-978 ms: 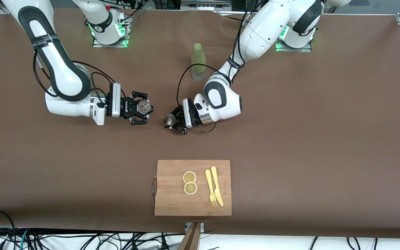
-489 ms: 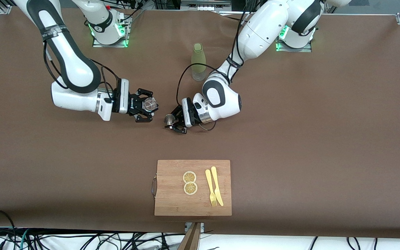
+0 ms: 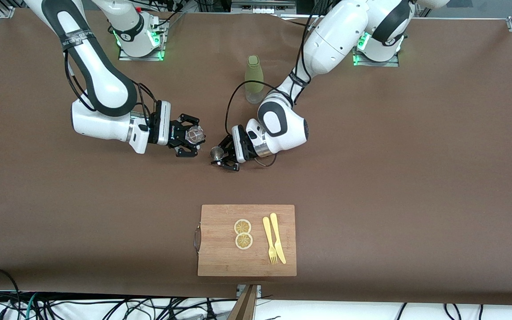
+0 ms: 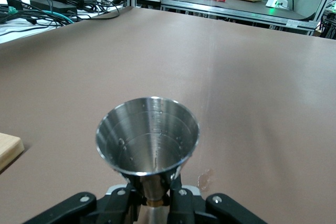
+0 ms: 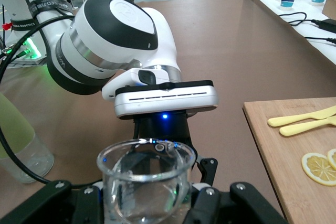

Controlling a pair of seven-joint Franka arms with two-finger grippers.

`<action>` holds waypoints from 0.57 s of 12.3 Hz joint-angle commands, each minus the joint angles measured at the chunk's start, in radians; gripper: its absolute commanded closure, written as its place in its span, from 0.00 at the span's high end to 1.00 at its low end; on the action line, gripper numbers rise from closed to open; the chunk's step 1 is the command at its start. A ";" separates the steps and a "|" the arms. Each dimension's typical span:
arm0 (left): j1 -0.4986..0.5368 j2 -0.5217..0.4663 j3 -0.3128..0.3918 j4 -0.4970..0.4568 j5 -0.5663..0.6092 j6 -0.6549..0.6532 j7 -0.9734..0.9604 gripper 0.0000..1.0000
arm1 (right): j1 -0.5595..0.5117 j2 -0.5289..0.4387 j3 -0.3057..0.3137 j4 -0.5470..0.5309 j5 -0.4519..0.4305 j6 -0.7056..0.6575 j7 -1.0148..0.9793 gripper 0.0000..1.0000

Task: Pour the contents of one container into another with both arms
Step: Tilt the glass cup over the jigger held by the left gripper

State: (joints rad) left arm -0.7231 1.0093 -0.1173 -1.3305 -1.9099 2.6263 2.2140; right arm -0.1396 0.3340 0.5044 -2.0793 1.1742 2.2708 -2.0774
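Note:
My right gripper [image 3: 192,140] is shut on a small clear glass cup [image 3: 194,134], which shows close up in the right wrist view as the glass cup [image 5: 145,182], upright. My left gripper [image 3: 220,158] is shut on the narrow waist of a steel jigger [image 3: 216,154]; the jigger [image 4: 148,139] fills the left wrist view, mouth up, with droplets inside. The two grippers face each other over the middle of the table, a short gap between cup and jigger.
A pale green bottle [image 3: 254,79] stands farther from the front camera, close to the left arm's forearm. A wooden cutting board [image 3: 247,266] lies nearer the front camera, bearing two lemon slices [image 3: 243,234] and a yellow fork and knife [image 3: 274,243].
My right arm has carried the glass cup toward the left gripper, closing the gap to the jigger. The left gripper and jigger have barely shifted.

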 commanded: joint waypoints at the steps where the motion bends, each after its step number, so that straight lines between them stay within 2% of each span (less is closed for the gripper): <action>1: -0.018 0.017 0.005 0.037 -0.043 0.021 -0.001 0.00 | 0.029 -0.027 0.002 -0.024 0.012 0.054 0.040 0.06; 7: -0.033 0.023 0.005 0.051 -0.043 0.060 0.001 0.00 | 0.060 -0.003 0.002 -0.021 0.002 0.143 0.095 0.06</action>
State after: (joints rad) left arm -0.7397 1.0099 -0.1174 -1.3260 -1.9099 2.6614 2.2073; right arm -0.0908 0.3378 0.5045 -2.0905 1.1740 2.3801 -2.0071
